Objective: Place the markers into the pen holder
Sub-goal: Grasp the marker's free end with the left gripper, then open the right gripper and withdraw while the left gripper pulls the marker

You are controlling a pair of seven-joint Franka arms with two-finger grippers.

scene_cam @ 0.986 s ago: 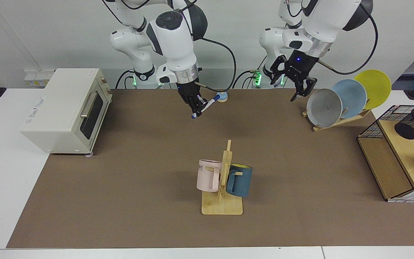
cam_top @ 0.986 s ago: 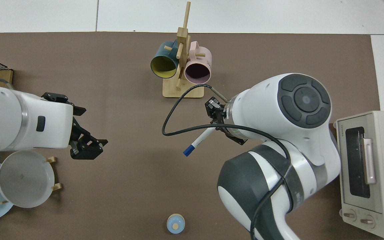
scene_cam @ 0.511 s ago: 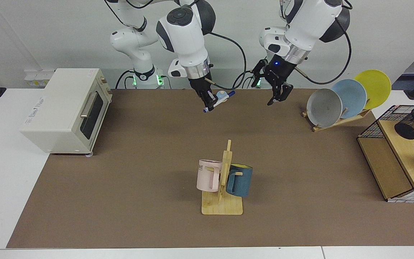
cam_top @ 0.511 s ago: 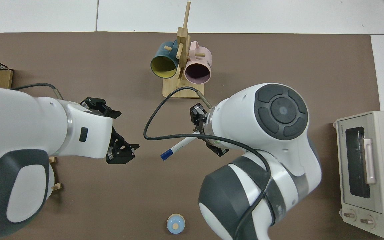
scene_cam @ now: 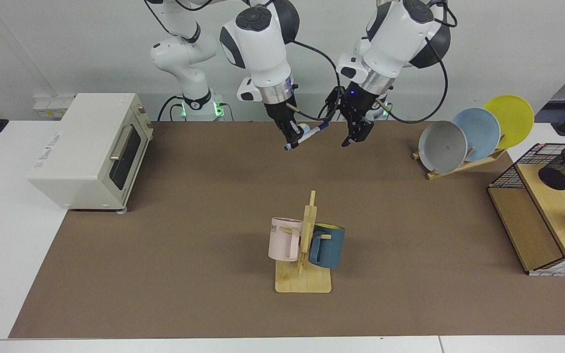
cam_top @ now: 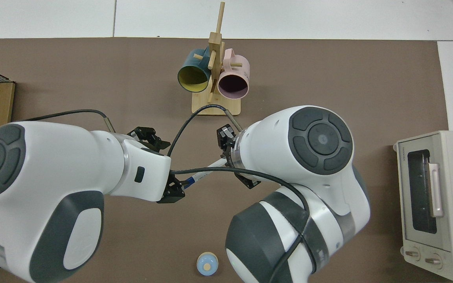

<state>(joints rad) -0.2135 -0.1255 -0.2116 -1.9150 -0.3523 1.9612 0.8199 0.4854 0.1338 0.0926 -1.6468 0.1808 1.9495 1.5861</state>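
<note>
My right gripper is shut on the white barrel of the marker, held slanted above the back of the brown mat, dark blue cap pointing toward the left arm. The left gripper hangs open just beside that cap. From above, the marker runs from under the right wrist to the left gripper, its cap at the fingers; I cannot tell if they touch. The pen holder, a black mesh cup, lies tilted on the wooden shelf at the far right edge.
A toaster oven stands at one end of the mat. A wooden mug rack with pink and dark blue mugs is mid-table. A plate rack and a wire-grid shelf frame stand by the pen holder. A small blue round object lies near the arm bases.
The left arm has swung in from the plate rack toward the marker's cap. The right gripper has carried the marker toward the left arm.
</note>
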